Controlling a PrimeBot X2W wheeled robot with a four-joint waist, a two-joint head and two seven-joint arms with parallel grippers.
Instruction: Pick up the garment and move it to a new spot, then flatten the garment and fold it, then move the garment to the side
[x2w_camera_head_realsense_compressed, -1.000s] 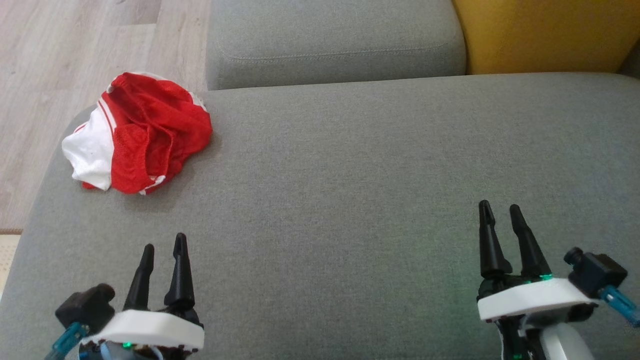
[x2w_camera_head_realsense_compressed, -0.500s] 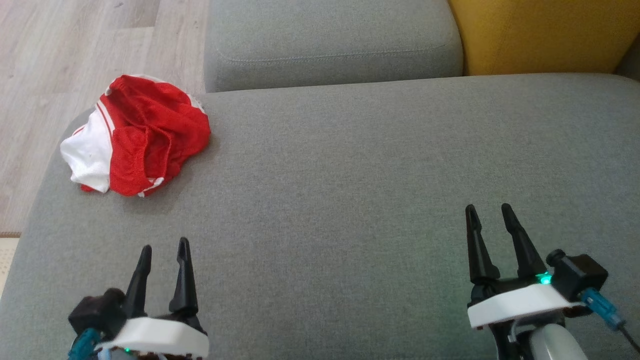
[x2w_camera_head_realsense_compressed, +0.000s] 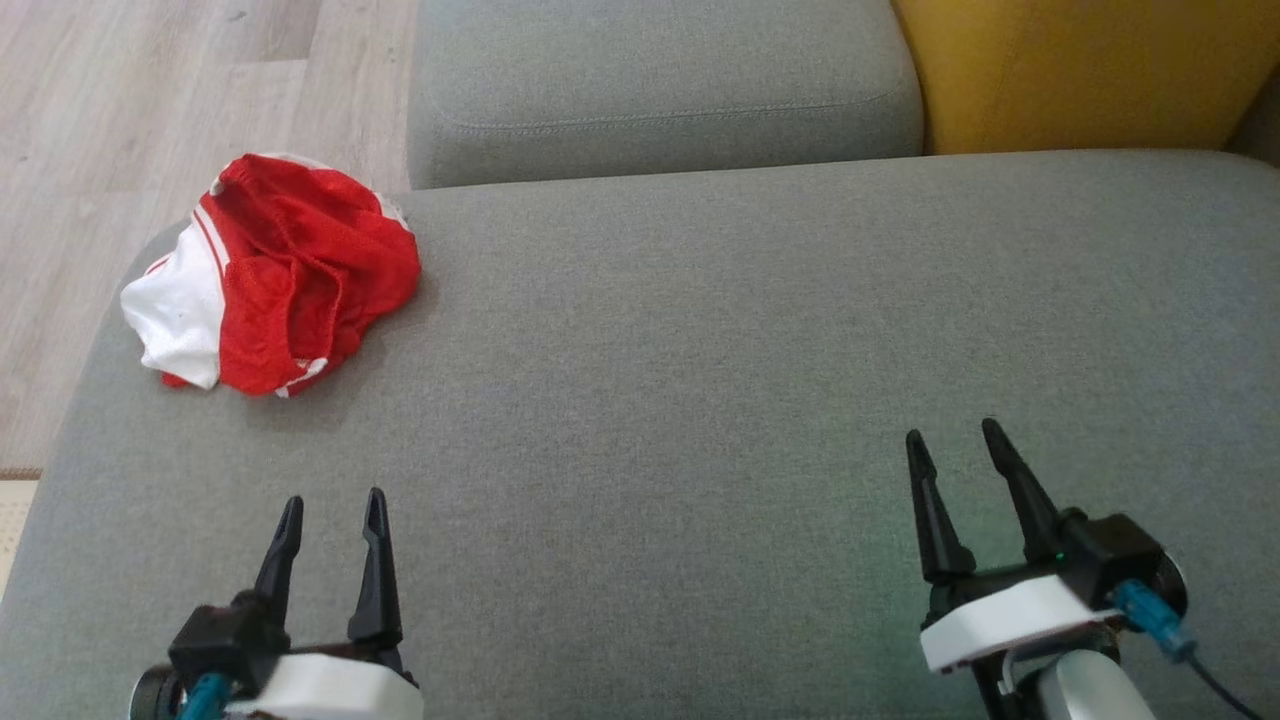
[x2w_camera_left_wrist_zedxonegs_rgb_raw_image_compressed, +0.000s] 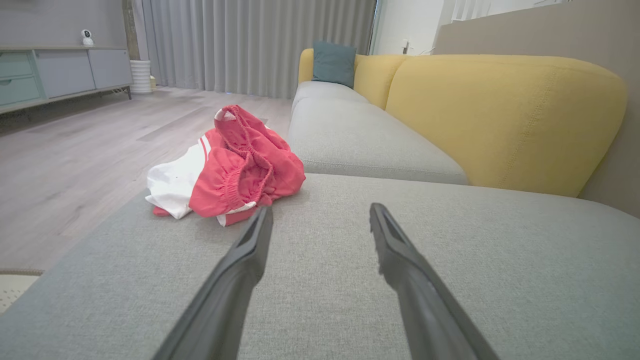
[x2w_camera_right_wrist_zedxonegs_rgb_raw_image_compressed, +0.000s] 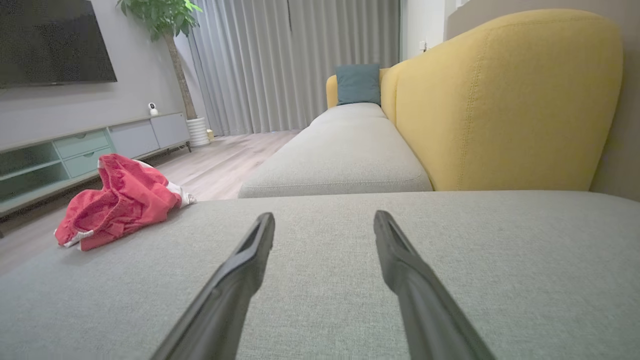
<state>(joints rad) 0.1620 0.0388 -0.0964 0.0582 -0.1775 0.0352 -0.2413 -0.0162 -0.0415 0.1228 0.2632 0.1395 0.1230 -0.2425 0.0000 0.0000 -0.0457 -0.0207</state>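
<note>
The garment (x2w_camera_head_realsense_compressed: 290, 280) lies crumpled in a heap at the far left corner of the grey seat cushion (x2w_camera_head_realsense_compressed: 680, 330), red mesh bunched beside a white part with red-and-white striped trim. Any lettering is hidden in the folds. In the left wrist view the garment (x2w_camera_left_wrist_zedxonegs_rgb_raw_image_compressed: 240, 165) sits just beyond the left fingertip; in the right wrist view the garment (x2w_camera_right_wrist_zedxonegs_rgb_raw_image_compressed: 120, 205) is far off to the left. My left gripper (x2w_camera_head_realsense_compressed: 333, 497) (x2w_camera_left_wrist_zedxonegs_rgb_raw_image_compressed: 321, 209) hovers open near the cushion's front left, empty. My right gripper (x2w_camera_head_realsense_compressed: 951, 430) (x2w_camera_right_wrist_zedxonegs_rgb_raw_image_compressed: 324, 214) is open and empty at the front right.
A second grey cushion (x2w_camera_head_realsense_compressed: 660, 90) adjoins the far edge, and a yellow backrest (x2w_camera_head_realsense_compressed: 1080, 70) rises at the right. Wooden floor (x2w_camera_head_realsense_compressed: 150, 100) drops off past the cushion's left edge, close to the heap. A pale rug corner (x2w_camera_head_realsense_compressed: 15, 510) shows at lower left.
Both grippers have drawn back toward the near edge of the cushion, the right one also shifting a little left. The garment has not moved.
</note>
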